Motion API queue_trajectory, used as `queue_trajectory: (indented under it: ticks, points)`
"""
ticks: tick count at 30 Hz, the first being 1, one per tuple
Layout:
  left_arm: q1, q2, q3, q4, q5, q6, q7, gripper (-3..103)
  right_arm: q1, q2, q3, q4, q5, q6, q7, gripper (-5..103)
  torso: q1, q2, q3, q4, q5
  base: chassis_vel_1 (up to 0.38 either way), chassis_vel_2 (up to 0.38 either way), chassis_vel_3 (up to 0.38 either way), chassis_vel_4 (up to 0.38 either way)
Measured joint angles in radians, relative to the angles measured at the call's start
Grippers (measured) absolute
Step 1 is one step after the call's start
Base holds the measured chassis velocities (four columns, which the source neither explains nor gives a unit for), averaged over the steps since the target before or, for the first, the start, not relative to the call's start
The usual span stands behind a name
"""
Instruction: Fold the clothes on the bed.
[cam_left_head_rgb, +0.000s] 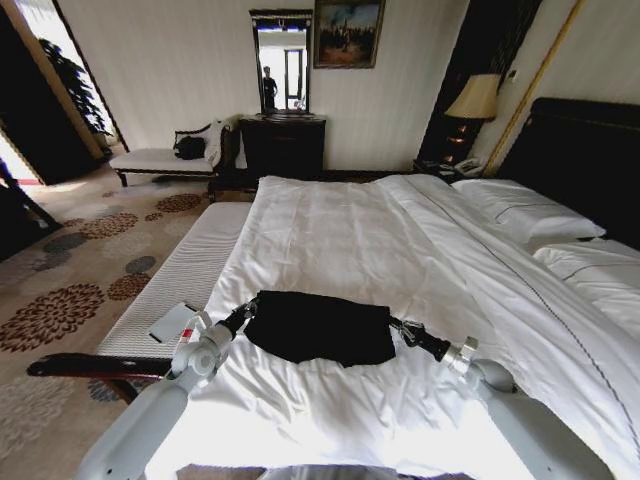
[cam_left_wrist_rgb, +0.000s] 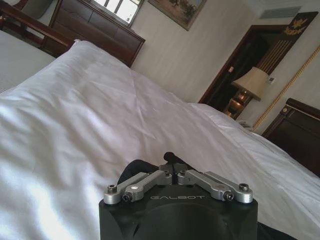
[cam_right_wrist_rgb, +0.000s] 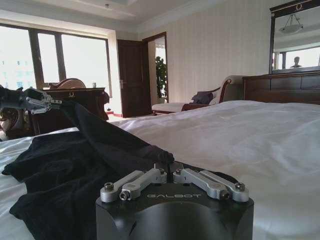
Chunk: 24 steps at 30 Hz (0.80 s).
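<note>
1. The T-shirt (cam_left_head_rgb: 318, 326) lies on the bed (cam_left_head_rgb: 340, 230) near its foot edge, close in front of you at 12 o'clock, bunched into a wide band rather than flat.
2. Your left gripper (cam_left_head_rgb: 246, 312) is at the shirt's 9 o'clock edge. In the left wrist view its fingers (cam_left_wrist_rgb: 166, 169) are drawn together on a pinch of black cloth, so count it as gripping.
3. Your right gripper (cam_left_head_rgb: 397, 328) is at the shirt's 3 o'clock edge. The right wrist view shows its fingers (cam_right_wrist_rgb: 166, 167) closed with dark fabric between them.
4. From the right wrist view the left gripper (cam_right_wrist_rgb: 35, 100) sits above the duvet with cloth draping down from it. That side looks lifted; the middle of the shirt rests on the bed.
5. My read of the step: both ends are held and the fold or spread is under way. To do it well, move both arms at matched height and speed, or the cloth will skew.
6. Keep light tension across the 9-to-3 line. Too much and a pinch may slip; too little and the middle drags and wrinkles the duvet.
7. Watch for duvet fabric caught in either pinch; I cannot tell from these views.
8. Lay the fold down flat before letting go.
</note>
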Motion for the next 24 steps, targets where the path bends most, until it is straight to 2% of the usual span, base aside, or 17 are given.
queue_trajectory:
  ticks: [4, 8, 24]
  points:
    - [0.026, 0.0, -0.018, -0.017, 0.006, -0.006, 0.0, 0, -0.044, 0.005, 0.027, 0.017, -0.003, 0.017, -0.008, 1, 0.0, 0.0, 0.0, -0.0008, -0.0001, 0.0, 0.0, 0.0, 0.0]
    - [0.055, -0.003, -0.037, -0.028, 0.014, -0.012, 0.0, 0, -0.075, 0.011, 0.042, 0.032, -0.003, 0.032, -0.01, 1, 0.0, 0.0, 0.0, -0.0001, 0.0, 0.0, 0.0, 0.0, 0.0]
    - [0.25, 0.021, -0.14, -0.104, 0.079, -0.052, 0.0, 0, -0.193, 0.053, 0.09, 0.115, -0.045, 0.075, 0.005, 1, 0.0, 0.0, 0.0, -0.0003, 0.0, 0.0, 0.0, 0.0, 0.0]
